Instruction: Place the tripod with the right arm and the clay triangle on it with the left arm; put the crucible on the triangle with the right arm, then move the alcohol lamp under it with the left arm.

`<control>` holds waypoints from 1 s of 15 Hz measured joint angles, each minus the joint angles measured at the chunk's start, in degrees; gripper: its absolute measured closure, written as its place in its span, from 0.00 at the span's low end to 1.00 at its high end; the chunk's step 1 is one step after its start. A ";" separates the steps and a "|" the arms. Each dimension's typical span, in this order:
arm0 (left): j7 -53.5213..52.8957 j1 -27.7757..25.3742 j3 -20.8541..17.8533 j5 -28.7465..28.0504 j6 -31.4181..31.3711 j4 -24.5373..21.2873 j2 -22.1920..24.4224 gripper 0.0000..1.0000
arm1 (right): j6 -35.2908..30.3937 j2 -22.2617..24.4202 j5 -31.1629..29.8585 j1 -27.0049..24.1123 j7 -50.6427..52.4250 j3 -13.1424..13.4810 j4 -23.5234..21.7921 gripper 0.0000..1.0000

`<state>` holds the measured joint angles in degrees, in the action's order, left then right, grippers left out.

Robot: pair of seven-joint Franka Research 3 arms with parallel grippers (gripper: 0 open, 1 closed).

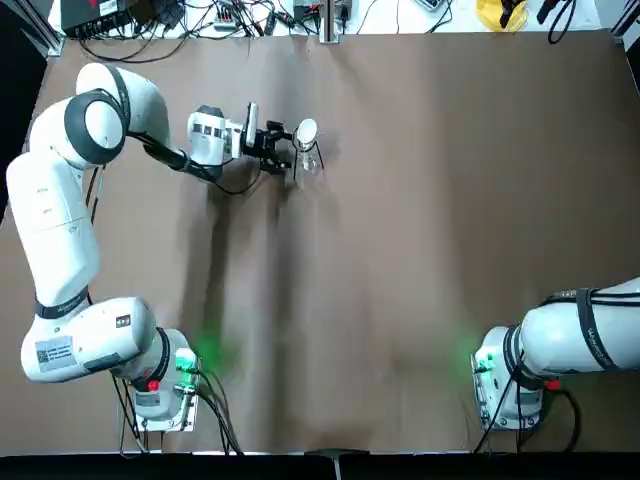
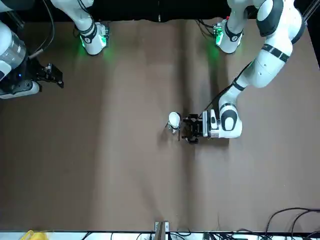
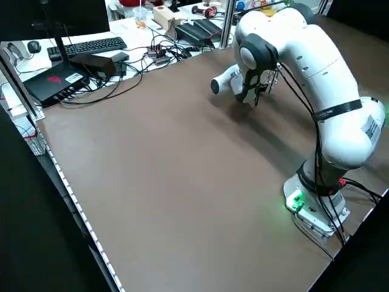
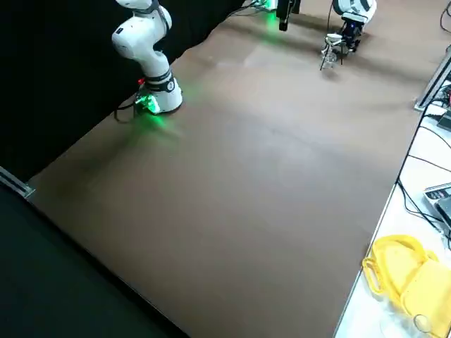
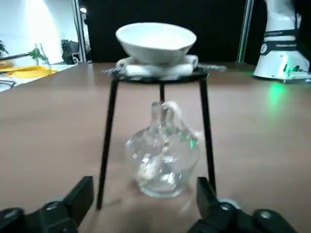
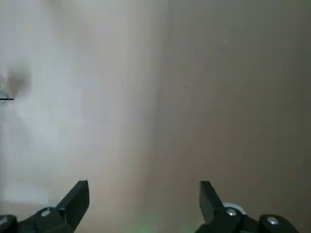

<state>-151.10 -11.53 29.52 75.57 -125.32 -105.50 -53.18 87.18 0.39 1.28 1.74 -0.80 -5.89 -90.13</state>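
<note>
Right, your tripod [image 5: 207, 131] stands upright on the tabletop [image 1: 400, 240], and the clay triangle [image 5: 187, 68] lies across its ring, with its twisted wire ends sticking out past the edge. The crucible [image 5: 156, 42] sits on that triangle, open side up. Beneath them, between the black legs, you have the alcohol lamp [image 5: 163, 158], a clear, round-bodied glass vessel with a narrow neck; the pale strand at its neck is probably the wick, though it is hard to make out.

Your left claw [image 5: 146, 191] is down low just beside the tripod, its two fingers spread wide apart with nothing between them. From overhead, the left arm reaches far out across the tabletop to get there.

Your right claw [image 6: 145, 187] is well apart from the stack, over on the robot's right side above the tabletop, its fingers wide open and holding nothing.
</note>
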 joint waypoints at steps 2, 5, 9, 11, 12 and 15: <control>-0.01 -1.28 -0.82 -1.10 0.01 0.39 0.31 0.01 | 0.13 0.22 -0.41 0.16 -0.01 0.00 0.00 0.00; 0.48 -4.62 -0.83 -4.85 0.28 0.86 2.03 0.01 | 0.45 0.65 -0.49 0.17 -0.05 0.14 0.00 0.00; 12.46 -7.87 -0.56 -12.96 0.54 2.20 7.22 0.01 | 0.91 0.77 -0.49 0.56 -0.07 0.01 -0.01 0.00; 20.13 -8.58 -0.42 -17.75 0.69 3.36 10.44 0.01 | 1.22 0.91 -0.47 0.79 -0.16 0.01 -0.01 0.00; 24.01 -8.67 -0.41 -20.29 1.13 4.06 12.06 0.01 | 1.50 1.02 -0.44 0.86 -0.18 0.01 -0.01 0.00; 33.96 -8.77 -0.38 -26.09 2.08 6.07 16.57 0.01 | 1.88 1.29 -0.39 1.93 -0.21 -0.14 -0.07 0.00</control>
<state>-117.14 -20.30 29.14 49.48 -123.24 -99.44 -36.60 89.06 1.68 0.89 3.67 -1.01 -6.03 -90.20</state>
